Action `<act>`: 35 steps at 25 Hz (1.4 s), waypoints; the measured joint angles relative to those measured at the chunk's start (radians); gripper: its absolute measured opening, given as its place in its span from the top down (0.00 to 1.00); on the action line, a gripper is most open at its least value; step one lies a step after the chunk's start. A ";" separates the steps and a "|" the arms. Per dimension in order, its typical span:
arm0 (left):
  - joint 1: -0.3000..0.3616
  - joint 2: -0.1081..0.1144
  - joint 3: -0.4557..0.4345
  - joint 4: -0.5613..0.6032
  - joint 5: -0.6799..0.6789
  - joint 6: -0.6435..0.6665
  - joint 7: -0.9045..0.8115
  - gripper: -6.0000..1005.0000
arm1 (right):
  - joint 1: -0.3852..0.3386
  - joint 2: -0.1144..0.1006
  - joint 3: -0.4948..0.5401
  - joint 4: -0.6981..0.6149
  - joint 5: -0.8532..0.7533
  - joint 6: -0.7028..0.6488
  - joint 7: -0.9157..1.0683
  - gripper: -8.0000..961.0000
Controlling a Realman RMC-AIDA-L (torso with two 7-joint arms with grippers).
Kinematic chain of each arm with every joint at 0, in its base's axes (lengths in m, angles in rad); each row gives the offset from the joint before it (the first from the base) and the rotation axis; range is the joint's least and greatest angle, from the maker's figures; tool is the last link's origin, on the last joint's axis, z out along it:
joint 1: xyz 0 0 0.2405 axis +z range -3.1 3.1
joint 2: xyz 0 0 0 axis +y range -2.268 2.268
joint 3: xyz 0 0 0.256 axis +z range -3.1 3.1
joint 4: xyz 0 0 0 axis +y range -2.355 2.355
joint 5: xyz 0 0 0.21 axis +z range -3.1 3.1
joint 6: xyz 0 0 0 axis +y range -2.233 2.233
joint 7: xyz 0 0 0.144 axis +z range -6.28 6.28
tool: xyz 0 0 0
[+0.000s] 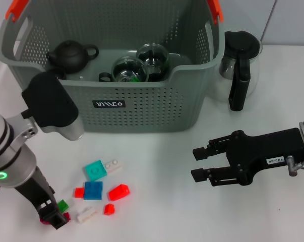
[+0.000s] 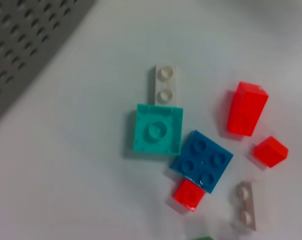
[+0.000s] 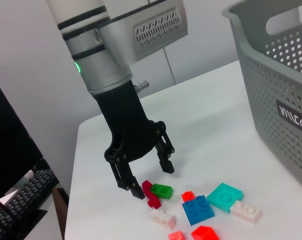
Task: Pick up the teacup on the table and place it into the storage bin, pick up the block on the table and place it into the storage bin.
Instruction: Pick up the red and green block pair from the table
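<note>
The storage bin (image 1: 141, 108) was grey and perforated, with orange handle trim and a black label lettered in white. Inside it sat a black teapot (image 1: 70, 54). In front of the bin lay teal (image 1: 95, 170), blue (image 1: 93, 190), red (image 1: 119, 192), white (image 1: 86, 214) and green (image 1: 63, 204) blocks on the white table (image 1: 157, 212)

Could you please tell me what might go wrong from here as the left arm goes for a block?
The left pincer hangs open over a dark red block that touches a green block, so closing may catch or knock both. The other blocks, such as the blue block and teal block, lie crowded and could scatter. The open right pincer waits nearby, and the storage bin already holds glassware.
</note>
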 joint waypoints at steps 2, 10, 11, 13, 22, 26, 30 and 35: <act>0.002 0.000 0.016 -0.001 0.000 -0.007 -0.016 0.27 | 0.001 0.000 0.000 0.000 0.000 0.000 -0.001 0.41; -0.003 0.001 0.047 -0.001 0.001 -0.010 -0.054 0.27 | 0.003 -0.001 0.000 0.000 -0.001 0.001 -0.002 0.41; -0.004 0.001 0.048 -0.001 0.001 -0.011 -0.055 0.27 | 0.003 -0.001 0.000 0.000 -0.001 0.001 -0.002 0.41; -0.007 0.001 0.048 -0.004 0.002 -0.013 -0.057 0.28 | 0.003 -0.001 0.000 0.000 -0.001 0.001 -0.002 0.41; -0.023 0.006 0.050 -0.052 0.003 -0.034 -0.066 0.31 | 0.004 -0.002 0.000 0.000 -0.001 0.000 -0.002 0.41; -0.030 0.006 0.050 -0.075 0.003 -0.037 -0.067 0.31 | 0.003 -0.002 0.000 0.000 -0.001 -0.001 -0.002 0.41; -0.036 0.007 0.050 -0.101 0.003 -0.050 -0.068 0.32 | 0.002 -0.002 0.000 0.000 -0.001 -0.001 -0.002 0.41; -0.038 0.009 0.050 -0.114 0.003 -0.067 -0.068 0.33 | 0.000 -0.002 0.000 0.000 -0.001 -0.002 -0.002 0.41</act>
